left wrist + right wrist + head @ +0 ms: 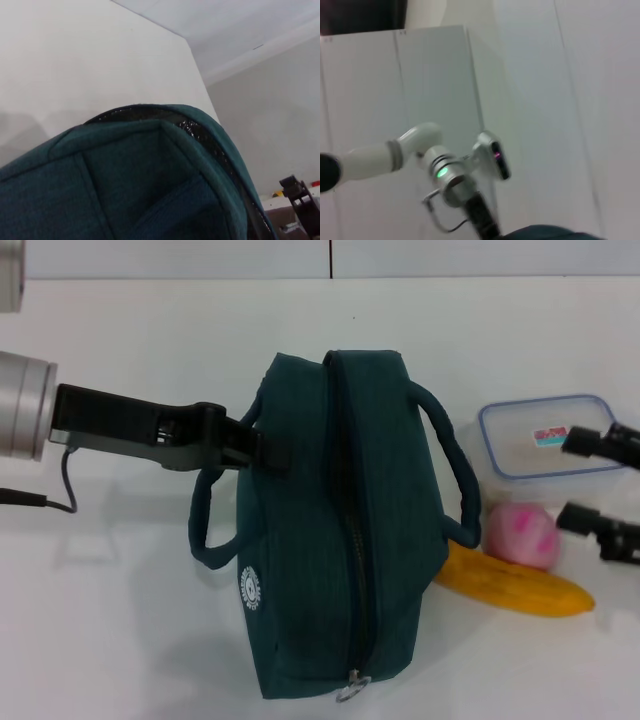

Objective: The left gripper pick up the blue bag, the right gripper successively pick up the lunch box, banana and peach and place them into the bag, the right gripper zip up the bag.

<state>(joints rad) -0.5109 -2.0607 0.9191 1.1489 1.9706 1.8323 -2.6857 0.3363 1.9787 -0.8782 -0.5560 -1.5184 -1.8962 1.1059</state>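
Observation:
The blue bag (330, 530) lies in the middle of the white table, its top zipper open with the pull (350, 687) at the near end. My left gripper (262, 448) reaches in from the left and is shut on the bag's left side by the handle (200, 525). The bag's fabric (125, 175) fills the lower part of the left wrist view. My right gripper (582, 480) is open and empty at the right edge, above the clear lunch box (545, 435) and the pink peach (522, 535). The banana (520, 587) lies in front of the peach, touching the bag.
The table (120, 640) is bare white to the left and the front. The right wrist view shows my left arm (420, 155) and the bag's edge (540, 232) against a wall. My right gripper (300, 197) shows far off in the left wrist view.

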